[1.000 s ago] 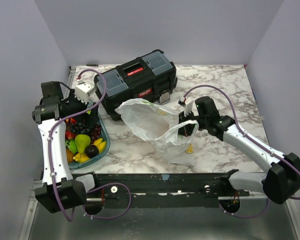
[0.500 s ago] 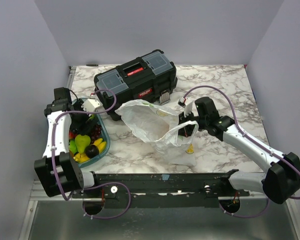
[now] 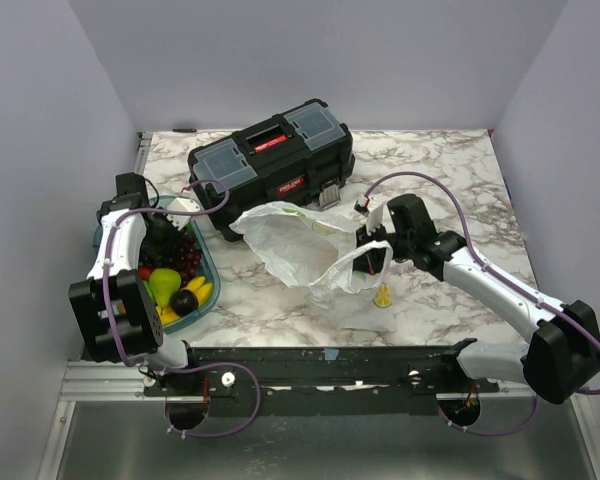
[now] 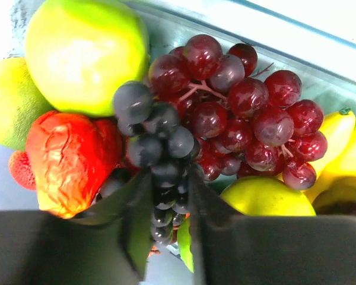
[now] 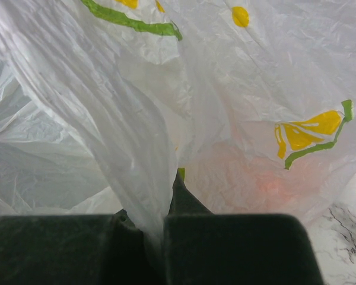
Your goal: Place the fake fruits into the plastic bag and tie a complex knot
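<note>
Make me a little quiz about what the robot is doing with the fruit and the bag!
1. True or false: the right hand pinches the plastic bag.
2. What sits between the left hand's fingers? A) dark grapes B) a banana C) a strawberry
3. Fill in: one small yellow lemon print is on the ___.
Key: 1 true; 2 A; 3 bag.

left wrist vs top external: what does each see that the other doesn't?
Left wrist only: the grip itself, with the left gripper pinching the dark grapes, red grapes beside them. Top external only: the right gripper holding the plastic bag, the black toolbox, a yellow lemon print on the bag. Both: the teal tray piled with fruits.
</note>
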Action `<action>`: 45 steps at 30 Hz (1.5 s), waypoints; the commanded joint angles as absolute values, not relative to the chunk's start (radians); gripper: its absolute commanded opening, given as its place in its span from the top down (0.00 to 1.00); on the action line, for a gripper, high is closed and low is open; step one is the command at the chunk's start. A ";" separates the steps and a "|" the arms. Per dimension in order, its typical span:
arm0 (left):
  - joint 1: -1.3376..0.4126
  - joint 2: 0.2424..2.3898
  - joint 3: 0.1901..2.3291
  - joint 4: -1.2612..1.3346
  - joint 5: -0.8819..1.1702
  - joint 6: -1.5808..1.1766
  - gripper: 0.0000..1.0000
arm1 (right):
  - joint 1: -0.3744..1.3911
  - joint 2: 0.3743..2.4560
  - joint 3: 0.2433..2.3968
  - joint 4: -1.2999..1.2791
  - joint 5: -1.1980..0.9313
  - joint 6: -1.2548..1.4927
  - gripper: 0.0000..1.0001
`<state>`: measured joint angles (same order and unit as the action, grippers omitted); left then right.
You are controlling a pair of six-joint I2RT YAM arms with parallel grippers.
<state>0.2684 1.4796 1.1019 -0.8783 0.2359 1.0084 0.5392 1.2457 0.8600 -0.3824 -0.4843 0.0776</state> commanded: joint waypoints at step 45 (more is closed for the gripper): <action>-0.573 1.173 1.301 -0.679 0.687 0.547 1.00 | 0.533 1.280 0.876 -0.330 -0.582 0.073 0.99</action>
